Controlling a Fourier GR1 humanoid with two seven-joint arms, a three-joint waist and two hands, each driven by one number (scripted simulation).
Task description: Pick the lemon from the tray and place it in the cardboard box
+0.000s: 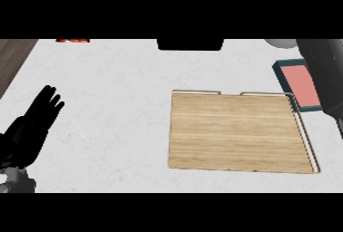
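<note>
A flat wooden tray [241, 133] with thin metal handles lies right of centre, and nothing shows on it. No lemon is visible anywhere. A teal-rimmed box with a pink inside [298, 84] stands at the right, just beyond the tray's far right corner. My right forearm [325, 68] rises along the right edge and covers the box's right side; its hand does not show. My left hand [36, 120] rests open at the left, fingers straight and pointing up, well away from the tray.
A black object [191, 44] sits at the counter's far edge, centre. Something red and orange [72, 40] peeks in at the far left. A pale rounded thing [281, 43] is at the far right. Dark wood [12, 59] borders the counter's left.
</note>
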